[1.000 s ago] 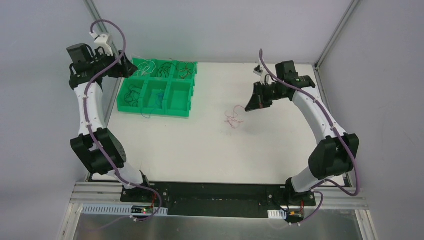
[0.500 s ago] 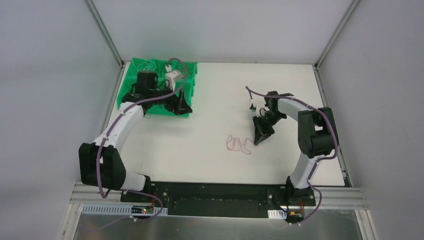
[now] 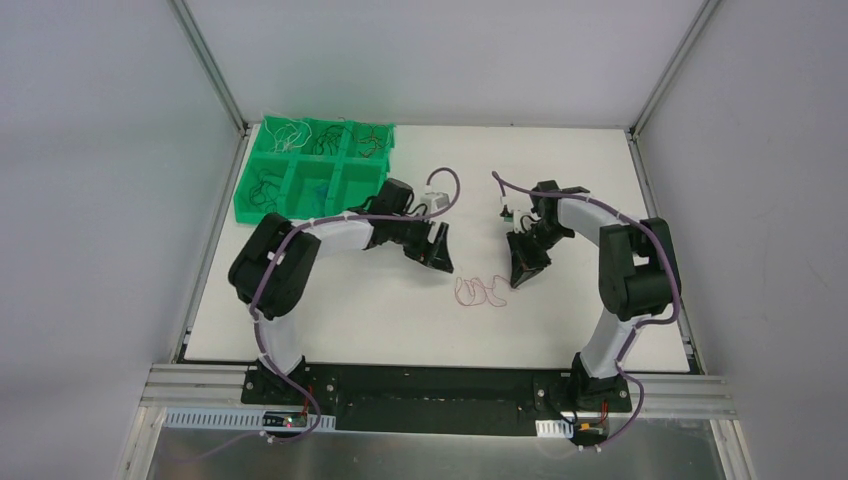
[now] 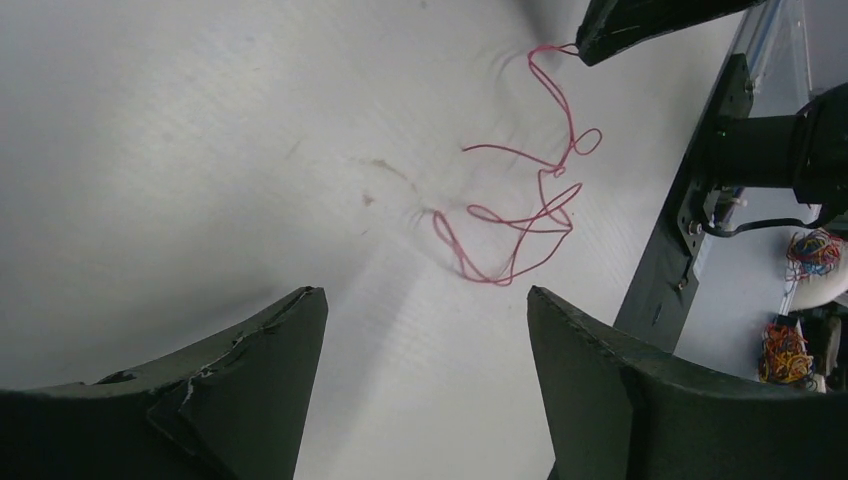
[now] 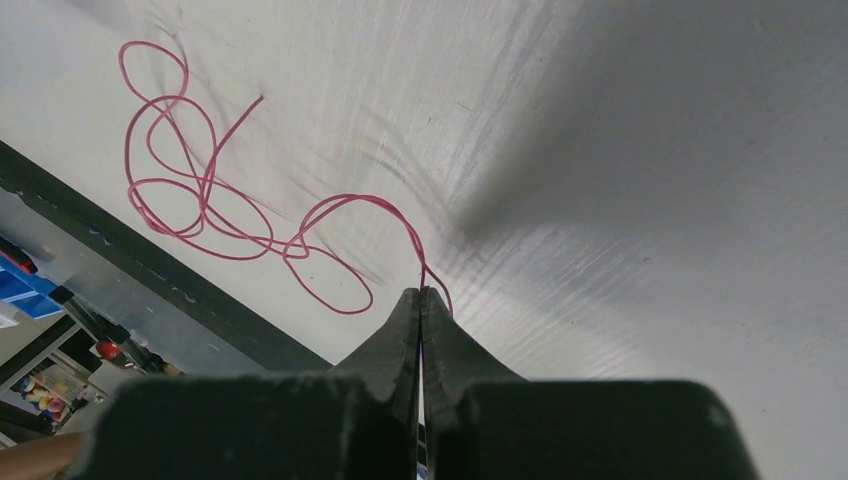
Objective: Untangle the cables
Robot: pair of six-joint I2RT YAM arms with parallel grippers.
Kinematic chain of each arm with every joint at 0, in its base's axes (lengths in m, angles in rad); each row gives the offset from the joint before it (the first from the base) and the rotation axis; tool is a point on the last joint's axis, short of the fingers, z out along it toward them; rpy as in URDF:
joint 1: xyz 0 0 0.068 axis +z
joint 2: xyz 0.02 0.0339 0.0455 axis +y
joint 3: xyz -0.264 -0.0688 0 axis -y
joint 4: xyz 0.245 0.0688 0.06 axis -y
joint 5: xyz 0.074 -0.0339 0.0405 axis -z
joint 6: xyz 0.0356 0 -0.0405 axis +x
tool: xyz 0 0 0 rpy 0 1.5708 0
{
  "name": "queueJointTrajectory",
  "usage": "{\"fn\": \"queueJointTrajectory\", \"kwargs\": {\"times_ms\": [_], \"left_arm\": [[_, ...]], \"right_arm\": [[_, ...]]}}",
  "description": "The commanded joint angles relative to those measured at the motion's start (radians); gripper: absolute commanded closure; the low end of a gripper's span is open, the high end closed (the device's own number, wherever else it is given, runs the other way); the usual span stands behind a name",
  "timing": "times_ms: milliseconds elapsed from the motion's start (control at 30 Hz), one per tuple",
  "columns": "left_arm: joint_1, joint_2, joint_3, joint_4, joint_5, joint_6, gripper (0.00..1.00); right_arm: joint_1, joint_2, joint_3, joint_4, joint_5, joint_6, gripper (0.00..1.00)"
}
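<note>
A tangle of thin red cables (image 3: 480, 292) lies on the white table, near the middle front. My right gripper (image 3: 518, 281) is at the tangle's right end, shut on one red cable end; in the right wrist view its jaws (image 5: 420, 293) are pressed together with the wire (image 5: 200, 215) running out from the tips. My left gripper (image 3: 446, 264) is just left of and behind the tangle, open and empty. In the left wrist view the gripper (image 4: 425, 295) has wide-apart jaws, with the red loops (image 4: 497, 282) ahead of them. No blue, black or white wire shows in the tangle.
A green six-compartment bin (image 3: 310, 222) holding more thin wires stands at the back left. The black base rail (image 3: 440, 385) runs along the near edge. Heaps of coloured wire (image 4: 812, 250) lie off the table beyond that rail.
My left arm has swung from over the green bin to the table's middle, beside the red tangle. My right gripper came down and nearer with the cable, then stayed put.
</note>
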Motion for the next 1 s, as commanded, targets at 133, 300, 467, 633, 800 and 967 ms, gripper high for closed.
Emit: {"fn": "queueJointTrajectory", "kwargs": {"times_ms": [133,300,467,633,800,967], "left_arm": [[-0.169,0.110,0.040,0.299,0.078,-0.115,0.17],[-0.234,0.164,0.047,0.312,0.059,-0.077,0.17],[-0.256,0.188,0.061,0.243,-0.072,-0.058,0.53],[-0.222,0.026,-0.016,0.126,-0.069,0.077,1.00],[-0.098,-0.155,-0.054,0.024,0.016,0.145,1.00],[0.013,-0.269,0.034,-0.083,0.075,0.174,1.00]], "right_arm": [[-0.003,-0.053,-0.009,-0.009,0.023,0.005,1.00],[-0.003,-0.046,0.000,-0.009,0.024,0.016,1.00],[-0.007,-0.052,0.014,-0.011,0.045,0.025,1.00],[-0.073,-0.089,0.014,0.003,0.109,0.022,1.00],[-0.151,-0.137,0.031,0.036,0.146,0.027,1.00],[-0.161,-0.191,0.063,0.050,0.120,0.020,1.00]]}}
